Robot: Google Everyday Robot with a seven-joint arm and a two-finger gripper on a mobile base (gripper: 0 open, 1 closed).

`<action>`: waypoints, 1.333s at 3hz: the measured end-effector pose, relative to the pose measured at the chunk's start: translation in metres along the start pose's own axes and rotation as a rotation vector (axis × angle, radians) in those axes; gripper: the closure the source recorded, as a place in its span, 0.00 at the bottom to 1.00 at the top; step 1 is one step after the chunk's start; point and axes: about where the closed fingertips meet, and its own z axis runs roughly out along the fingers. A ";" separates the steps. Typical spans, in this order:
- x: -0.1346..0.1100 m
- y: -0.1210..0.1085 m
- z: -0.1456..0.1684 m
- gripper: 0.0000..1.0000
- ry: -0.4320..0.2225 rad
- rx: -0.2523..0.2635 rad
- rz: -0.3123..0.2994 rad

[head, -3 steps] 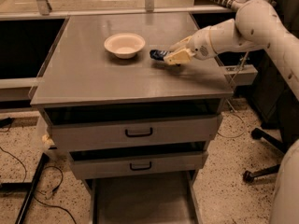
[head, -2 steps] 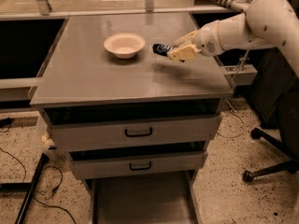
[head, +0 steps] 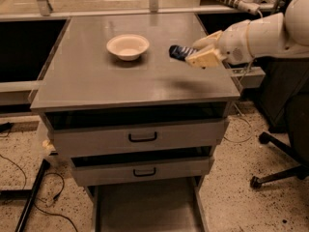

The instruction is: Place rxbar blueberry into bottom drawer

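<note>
My gripper (head: 190,55) hangs above the right part of the cabinet top (head: 96,81), reaching in from the right. It is shut on the rxbar blueberry (head: 179,51), a dark blue wrapper with white markings that sticks out to the left of the cream fingers (head: 204,58). The bar is lifted off the surface; its shadow lies below on the top. The bottom drawer (head: 145,207) is pulled out at the foot of the cabinet, showing its flat grey floor and thin side walls.
A cream bowl (head: 128,46) stands on the cabinet top, left of the gripper. Two grey drawer fronts with black handles (head: 143,137) (head: 144,172) sit slightly ajar above the bottom drawer. An office chair base (head: 280,163) is at the right; cables (head: 29,197) lie on the floor at left.
The gripper has lifted the rxbar off the cabinet top and carried it a little to the right and toward the front edge.
</note>
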 end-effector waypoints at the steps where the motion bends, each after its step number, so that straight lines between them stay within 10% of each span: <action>1: 0.023 0.050 -0.019 1.00 0.042 -0.009 0.001; 4: 0.122 0.181 -0.035 1.00 0.114 -0.040 0.152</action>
